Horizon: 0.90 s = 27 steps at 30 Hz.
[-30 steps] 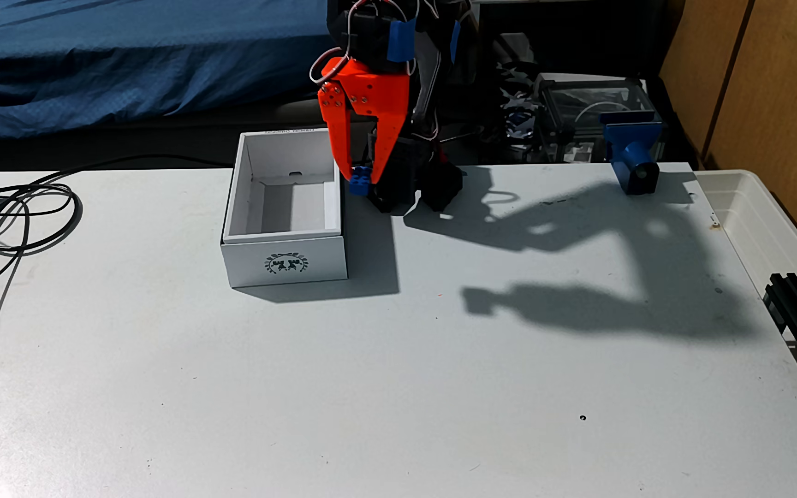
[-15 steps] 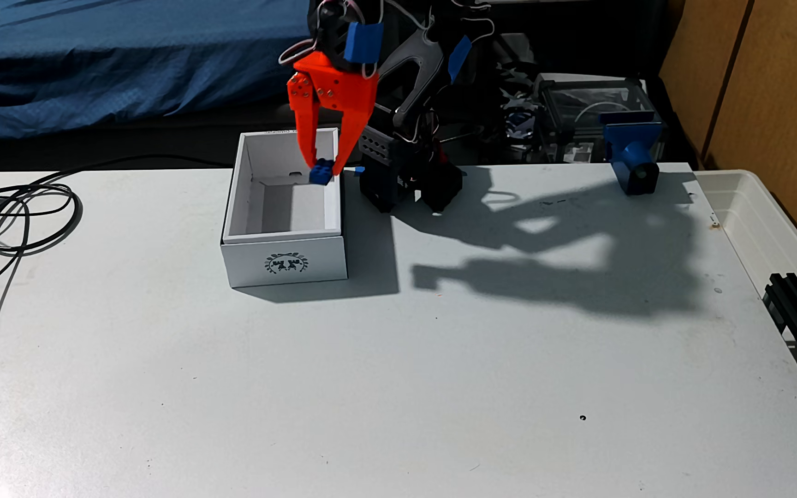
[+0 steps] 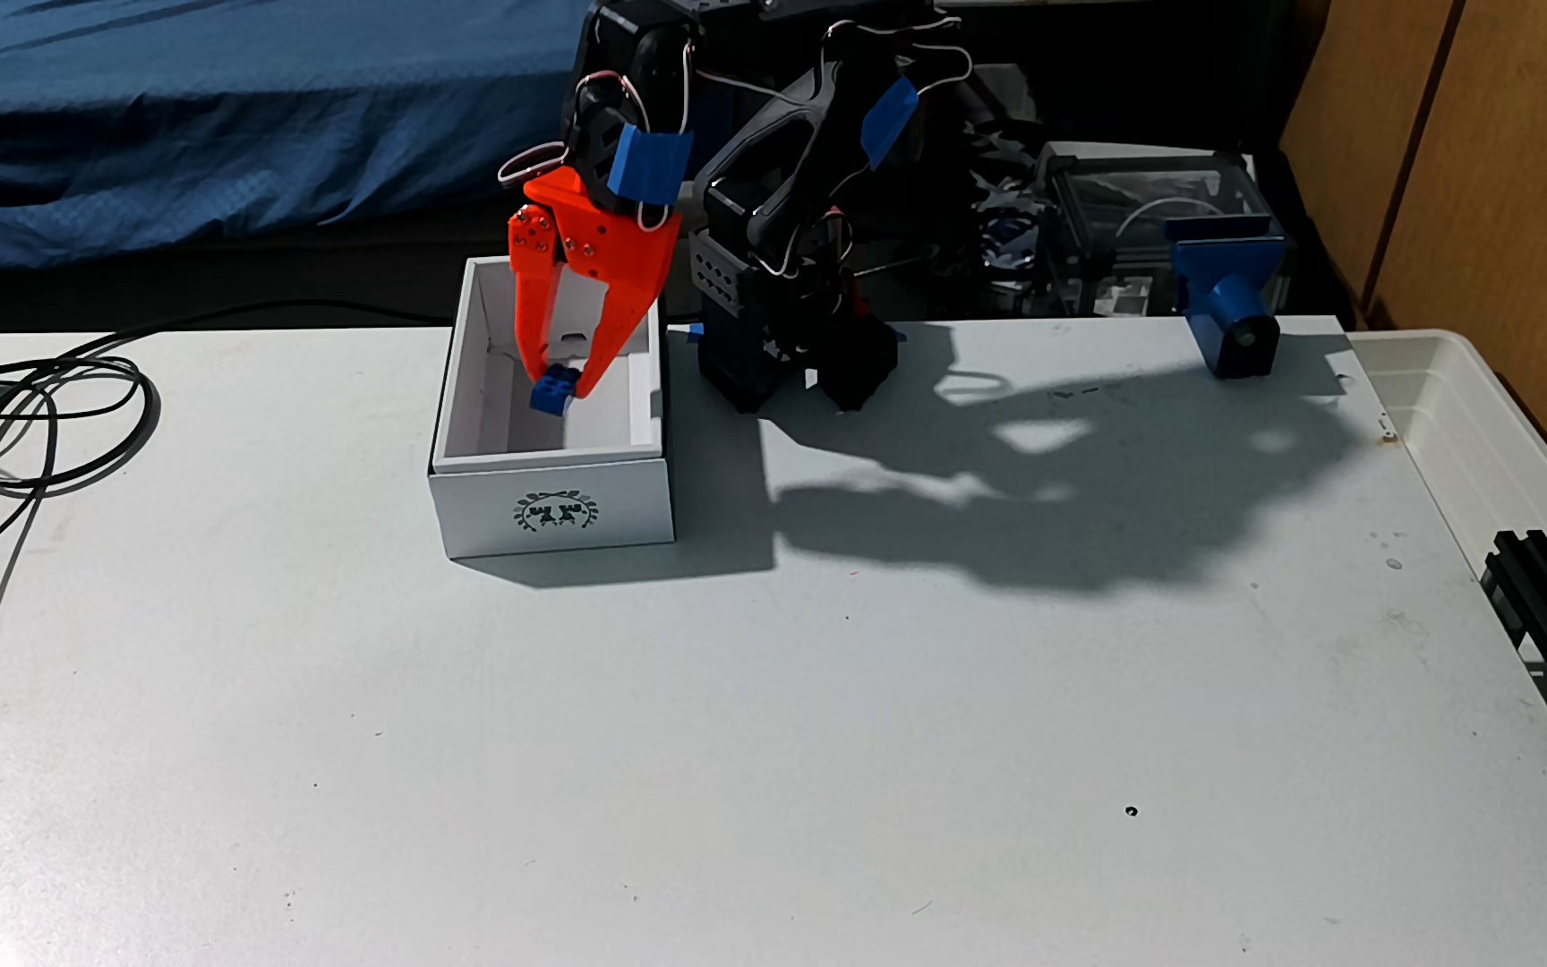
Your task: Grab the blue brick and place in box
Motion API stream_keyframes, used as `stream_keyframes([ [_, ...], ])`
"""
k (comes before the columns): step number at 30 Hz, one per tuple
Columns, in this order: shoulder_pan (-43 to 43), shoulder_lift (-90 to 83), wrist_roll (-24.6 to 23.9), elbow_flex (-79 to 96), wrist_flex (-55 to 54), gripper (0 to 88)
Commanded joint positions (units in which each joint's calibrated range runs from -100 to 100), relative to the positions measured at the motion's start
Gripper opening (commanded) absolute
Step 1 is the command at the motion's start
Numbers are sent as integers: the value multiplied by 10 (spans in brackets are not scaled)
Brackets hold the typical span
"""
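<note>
In the fixed view my orange gripper [image 3: 557, 383] points down into the white box [image 3: 554, 507], which stands at the table's far edge with a dark wreath logo on its near wall. The small blue brick [image 3: 552, 391] is pinched between the orange fingertips [image 3: 592, 377], with the gripper shut on it. The brick hangs inside the box's opening, near the middle; whether it touches the floor of the box I cannot tell. The black arm rises behind the box to the right.
Black cables [image 3: 35, 418] loop at the table's left edge. A blue clamp-like part [image 3: 1227, 302] sits at the far right edge, a translucent bin [image 3: 1514, 446] beside it. The arm's black base [image 3: 798, 363] stands right of the box. The near table surface is open.
The gripper carried the brick leftward from beside the box's right wall, over that wall, and lowered it into the box's opening. The arm's shadow shifted left on the table.
</note>
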Motion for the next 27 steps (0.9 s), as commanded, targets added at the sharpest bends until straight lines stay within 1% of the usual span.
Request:
stream_keyframes([
  [1,4,-10,8,17,-30,7],
  [7,4,-11,8,35,-50,7],
  [18,6,-12,8,31,-50,7],
  [24,29,-14,9,23,-49,7],
  [27,48,-14,27,20,-46,7],
])
